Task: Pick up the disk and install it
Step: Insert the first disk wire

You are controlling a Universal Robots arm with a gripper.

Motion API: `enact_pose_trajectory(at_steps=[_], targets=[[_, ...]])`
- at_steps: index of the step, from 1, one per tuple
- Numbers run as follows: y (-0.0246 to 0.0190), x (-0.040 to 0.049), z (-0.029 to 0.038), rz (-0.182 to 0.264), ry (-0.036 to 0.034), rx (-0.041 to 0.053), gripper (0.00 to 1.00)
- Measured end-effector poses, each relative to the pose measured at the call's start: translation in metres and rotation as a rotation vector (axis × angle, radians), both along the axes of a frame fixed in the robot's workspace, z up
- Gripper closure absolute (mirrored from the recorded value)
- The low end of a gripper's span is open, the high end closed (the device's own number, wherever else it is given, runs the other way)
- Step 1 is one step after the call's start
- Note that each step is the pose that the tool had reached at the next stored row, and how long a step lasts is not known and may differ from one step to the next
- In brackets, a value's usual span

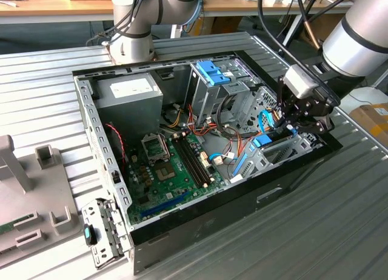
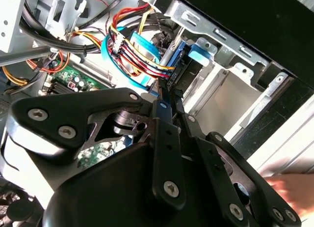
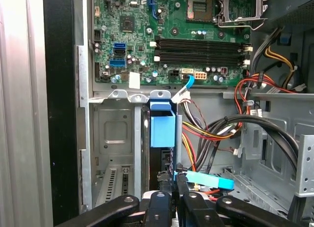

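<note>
First wrist view: black metal fingers (image 3: 169, 187) pinch shut on a flat light-blue strip. The disk's smooth blue plastic rail sits in a perforated silver bay (image 3: 114, 138).

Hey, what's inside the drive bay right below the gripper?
The disk stands on edge in the drive bay, its blue end tab facing the first wrist view. The gripper sits at its near edge. Beside it the bay is bare metal. The disk's lower part is covered by the gripper.
</note>
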State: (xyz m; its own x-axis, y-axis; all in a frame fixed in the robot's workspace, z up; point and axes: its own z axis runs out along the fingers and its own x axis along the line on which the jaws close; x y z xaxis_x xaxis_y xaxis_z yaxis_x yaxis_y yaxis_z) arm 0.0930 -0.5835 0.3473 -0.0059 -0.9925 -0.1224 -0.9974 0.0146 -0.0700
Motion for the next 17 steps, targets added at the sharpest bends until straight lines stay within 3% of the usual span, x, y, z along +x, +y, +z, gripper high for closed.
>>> enact_pose_trajectory(at_steps=[7,8,9,14,17], targets=[[0.0000,-0.0006,0.0008,-0.030,-0.0005,-0.0001,0.84],[0.0000,-0.0007,0.0008,-0.030,-0.0007,-0.0008,0.84],[0.0000,-0.0007,0.0010,-0.033,-0.0008,-0.0098,0.84],[0.0000,-0.0007,0.0007,-0.034,-0.0009,-0.0111,0.84],[0.0021,-0.0011,0.0007,-0.034,-0.0009,-0.0111,0.84]])
